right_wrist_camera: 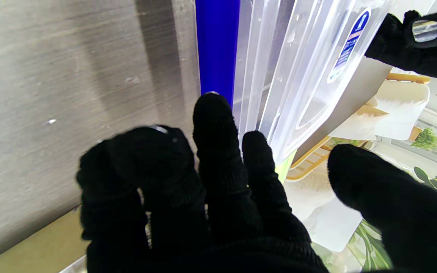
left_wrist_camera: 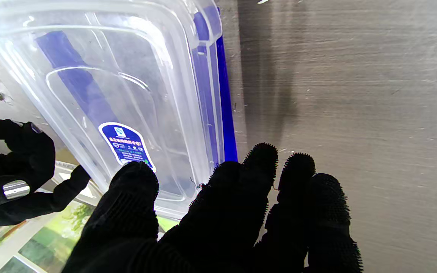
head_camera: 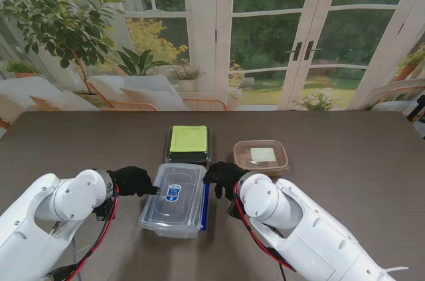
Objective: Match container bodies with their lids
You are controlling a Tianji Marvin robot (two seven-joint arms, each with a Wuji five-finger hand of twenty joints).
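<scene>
Fingers, left hand (head_camera: 133,180): spread and unclenched, tips set against the left edge of the clear box (head_camera: 174,200); nothing is clasped, though light contact with the rim cannot be ruled out.
Fingers, right hand (head_camera: 224,176): likewise spread, placed at the box's right edge beside the blue strip (head_camera: 206,206); no closed grasp is shown, and whether the tips touch the plastic cannot be told.
Why so placed: the box is flanked from both sides, which is judged to be a two-handed approach for pressing or seating the lid (head_camera: 176,191), or for squaring it on its body.
Clear box, position: set on the surface (head_camera: 358,175) nearest to me, midway between the two hands.
Clear box, look: transparent, rectangular with rounded corners, a stepped lid on top carrying a small blue oval label (head_camera: 173,192); a blue edge is seen along its right side, and in the left wrist view the same blue is seen through the plastic.
Lid fit: appears laid on the body; whether it is snapped shut cannot be told.
Other containers: a dark box with a green lid (head_camera: 188,143) lies just beyond the clear one; an amber-tinted box (head_camera: 260,157) sits to its right, near the right hand, with a pale square inside or on it.
</scene>
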